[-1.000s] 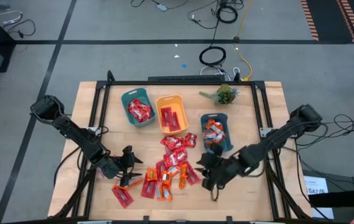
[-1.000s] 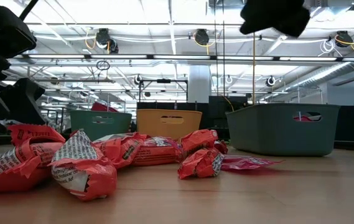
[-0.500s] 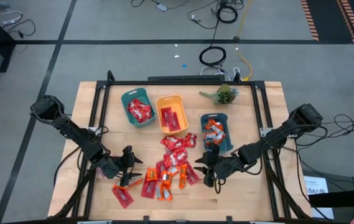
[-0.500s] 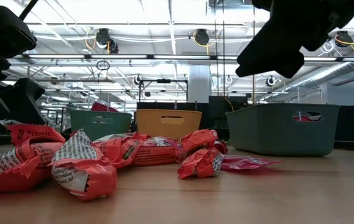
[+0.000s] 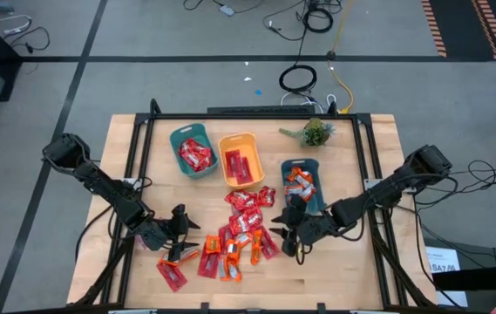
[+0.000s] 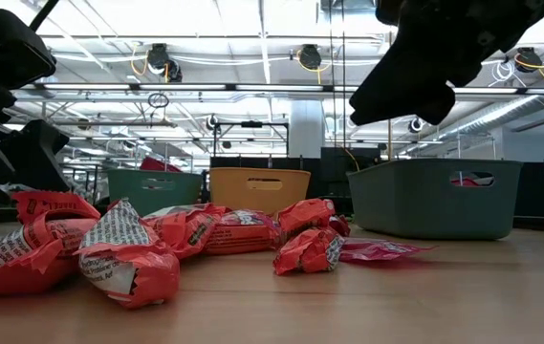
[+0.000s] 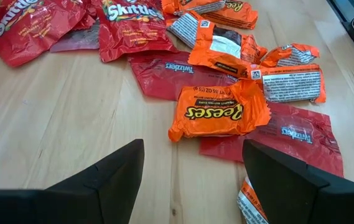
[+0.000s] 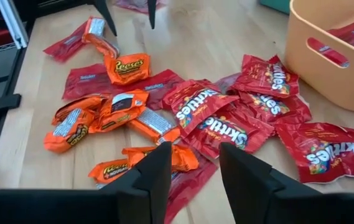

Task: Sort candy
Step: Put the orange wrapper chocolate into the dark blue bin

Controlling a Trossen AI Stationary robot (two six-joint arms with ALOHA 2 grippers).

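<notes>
We see the candy (image 5: 241, 228) in a loose red and orange heap on the wooden table (image 5: 370, 139), between our two grippers.

Our left gripper (image 7: 192, 177) hovers low with its jaws wide apart and empty; an orange Reese's packet (image 7: 217, 113) lies just ahead of the gap, on flat red wrappers.

Our right gripper (image 8: 194, 171) hangs above the heap's other side, jaws partly open, holding nothing; red Skittles bags (image 8: 226, 121) lie just beyond its fingertips. More candy lies in the orange bin (image 5: 239, 159) and two teal bins (image 5: 193, 151) farther off.
</notes>
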